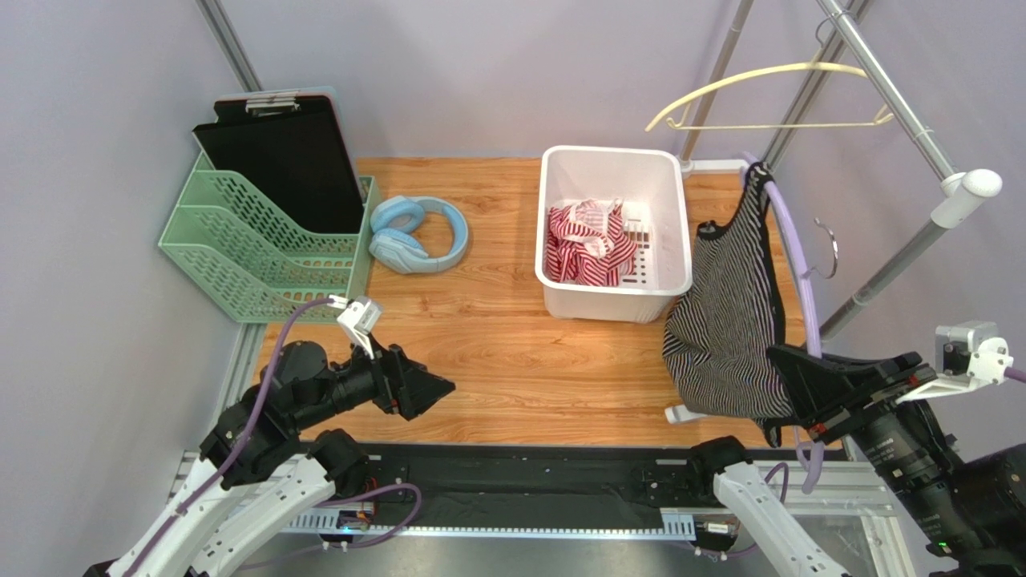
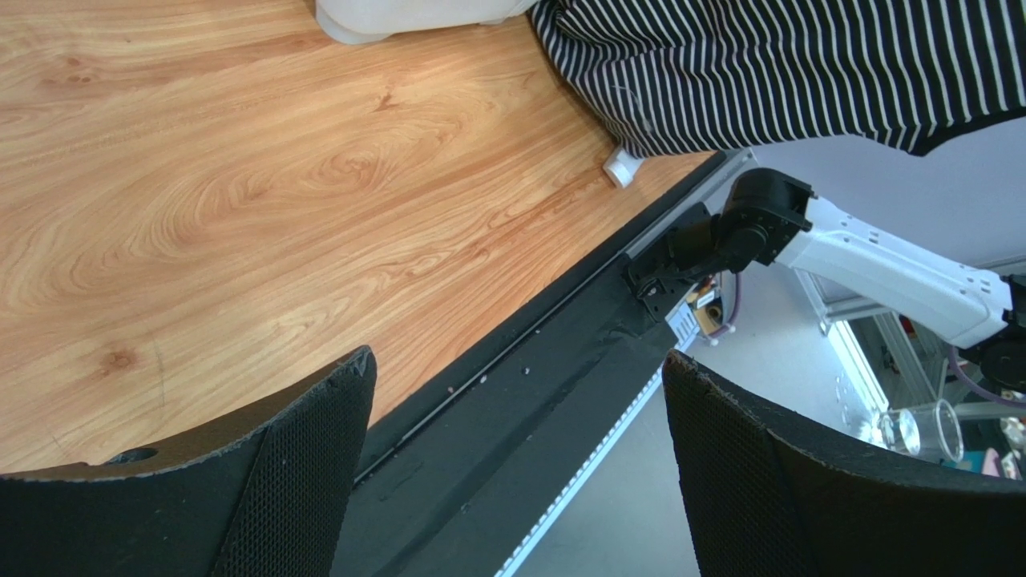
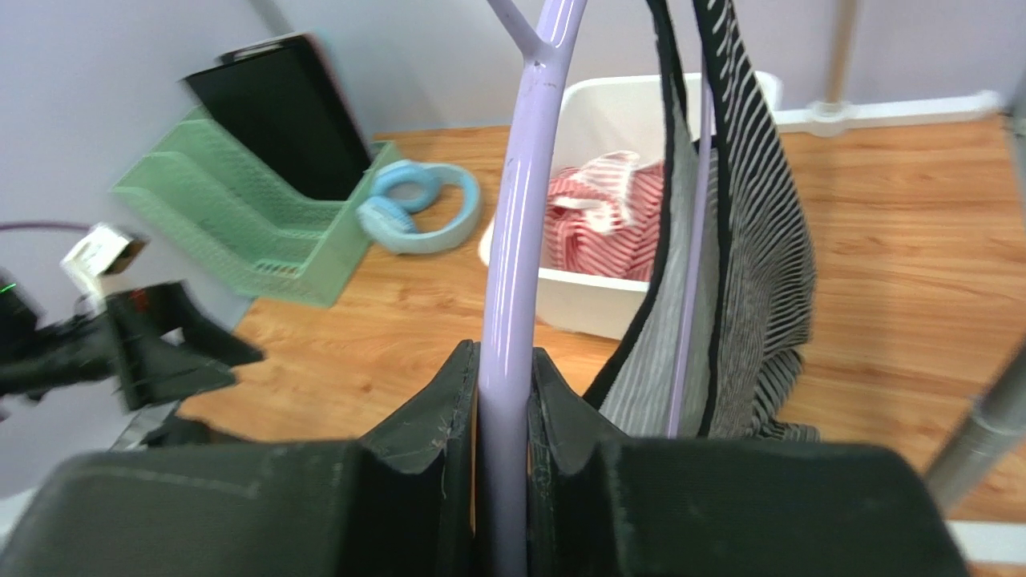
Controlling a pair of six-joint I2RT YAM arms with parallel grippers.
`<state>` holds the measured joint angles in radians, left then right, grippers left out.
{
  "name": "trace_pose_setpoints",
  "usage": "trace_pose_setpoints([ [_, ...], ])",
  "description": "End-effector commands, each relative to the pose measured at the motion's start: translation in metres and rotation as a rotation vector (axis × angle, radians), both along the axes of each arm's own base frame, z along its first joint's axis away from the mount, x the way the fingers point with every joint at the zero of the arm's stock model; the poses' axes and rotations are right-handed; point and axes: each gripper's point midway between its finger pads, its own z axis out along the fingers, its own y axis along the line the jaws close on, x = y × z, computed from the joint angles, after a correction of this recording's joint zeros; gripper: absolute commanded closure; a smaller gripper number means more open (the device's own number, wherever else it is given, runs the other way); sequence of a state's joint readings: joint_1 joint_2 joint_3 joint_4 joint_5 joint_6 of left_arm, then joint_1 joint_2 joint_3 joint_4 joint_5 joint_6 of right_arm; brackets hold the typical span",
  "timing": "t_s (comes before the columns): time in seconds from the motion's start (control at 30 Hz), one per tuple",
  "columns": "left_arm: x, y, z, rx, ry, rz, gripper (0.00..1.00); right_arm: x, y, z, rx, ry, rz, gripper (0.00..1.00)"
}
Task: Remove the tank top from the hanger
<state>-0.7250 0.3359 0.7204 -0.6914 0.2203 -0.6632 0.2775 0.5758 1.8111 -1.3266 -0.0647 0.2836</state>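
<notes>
Black-and-white striped tank top [image 1: 726, 315] hangs on a lavender hanger [image 1: 796, 262] at the right side of the table, its hem sagging to the wooden tabletop [image 1: 482, 337] just right of the white bin. The right gripper [image 1: 789, 364] has the hanger's lavender arm pinched between its two fingers, the jaws closed tight on the plastic with the fabric draped just beyond them. The hanger's metal hook [image 1: 826, 250] points right, near the slanted pole of the clothes rack [image 1: 897, 96], where a yellow hanger [image 1: 759, 79] hangs at the far end.

A white bin [image 1: 558, 228] at the far centre holds a crumpled red-and-white striped garment [image 1: 590, 243]. Left of it lie blue headphones [image 1: 417, 233], then a green file tray [image 1: 241, 255] with a black clipboard [image 1: 284, 156] standing in it. The left gripper [image 1: 441, 387] hovers over the near left of the table, its jaws spread wide with nothing between them.
</notes>
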Motion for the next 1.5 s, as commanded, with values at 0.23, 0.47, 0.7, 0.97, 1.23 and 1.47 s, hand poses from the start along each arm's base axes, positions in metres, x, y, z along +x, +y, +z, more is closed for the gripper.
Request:
trace_pose_setpoints([
  [0.23,-0.019,0.020,0.020,-0.091,-0.070,0.025,0.06,0.012,0.115,0.038,0.122,0.003,0.679,1.00],
  [0.47,-0.032,0.051,0.049,-0.117,-0.154,0.104,0.05,0.057,0.153,0.024,0.221,0.090,0.849,1.00],
  [0.7,-0.041,0.074,0.096,-0.188,-0.258,0.161,0.04,0.061,0.215,-0.002,0.162,0.141,0.988,1.00],
  [0.97,-0.029,0.088,0.133,-0.172,-0.302,0.256,0.07,0.073,0.268,-0.020,0.156,0.149,0.989,1.00],
  [1.23,0.024,0.079,0.148,0.002,-0.317,0.368,0.13,0.071,0.262,-0.021,0.174,0.124,0.955,1.00],
  [1.47,0.083,0.051,0.162,0.228,-0.353,0.384,0.06,0.067,0.254,-0.020,0.185,0.124,0.935,1.00],
])
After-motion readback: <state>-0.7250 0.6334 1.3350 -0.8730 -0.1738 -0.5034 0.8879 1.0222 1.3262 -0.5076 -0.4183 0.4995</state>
